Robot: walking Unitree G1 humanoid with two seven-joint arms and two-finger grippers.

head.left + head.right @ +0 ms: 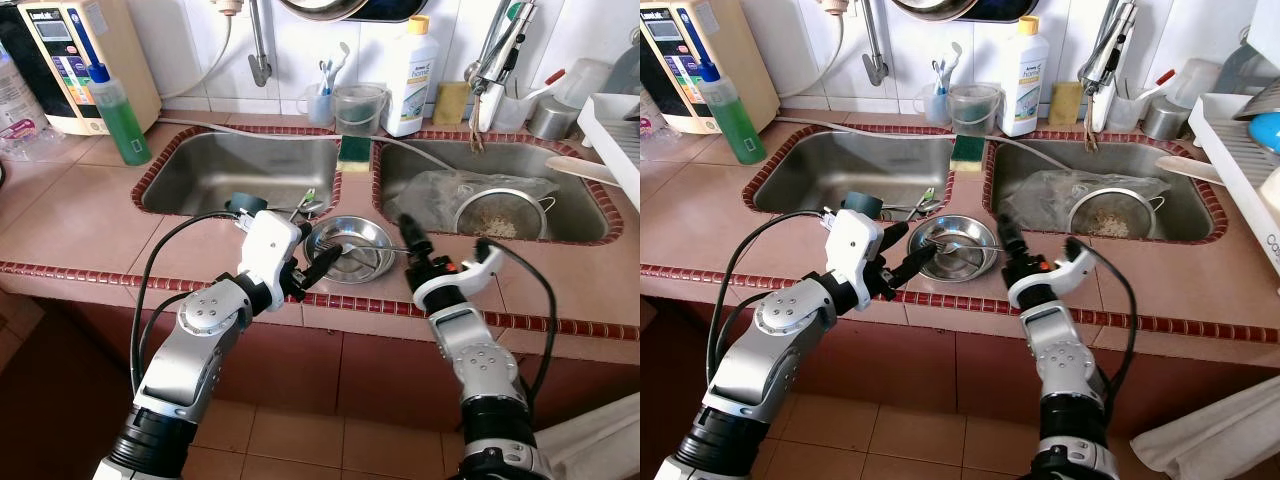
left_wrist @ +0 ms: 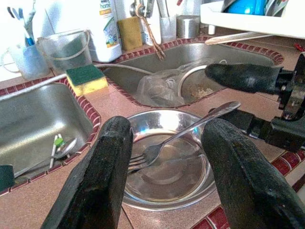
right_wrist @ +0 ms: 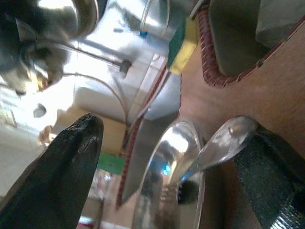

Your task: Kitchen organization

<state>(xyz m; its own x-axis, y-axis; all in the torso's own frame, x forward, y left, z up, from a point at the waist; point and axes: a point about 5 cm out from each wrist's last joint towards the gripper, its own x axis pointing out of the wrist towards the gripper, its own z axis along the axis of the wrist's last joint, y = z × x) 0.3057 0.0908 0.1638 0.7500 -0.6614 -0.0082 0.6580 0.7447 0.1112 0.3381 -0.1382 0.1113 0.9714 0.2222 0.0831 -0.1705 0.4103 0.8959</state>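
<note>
Both grippers, left (image 1: 322,262) and right (image 1: 442,244), hover spread wide and empty beside the bowl (image 1: 349,249). Inside it lies 1 fork (image 2: 181,134), handle on the rim. Pinch that raised handle squarely before lifting.

A terracotta tiled counter (image 1: 70,215) with a double steel sink (image 1: 240,170) meets a white tiled wall (image 1: 290,45).

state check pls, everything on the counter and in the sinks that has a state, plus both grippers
Round steel bowl: upright on the counter ledge, holds a fork.
Steel fork: tines in the bowl, handle over the rim.
Left gripper: open, at the bowl's near rim.
Right gripper: open, at the fork handle.
Round mesh strainer: in the right sink, holding scraps.
Green-yellow sponge: on the divider between sinks.
</note>
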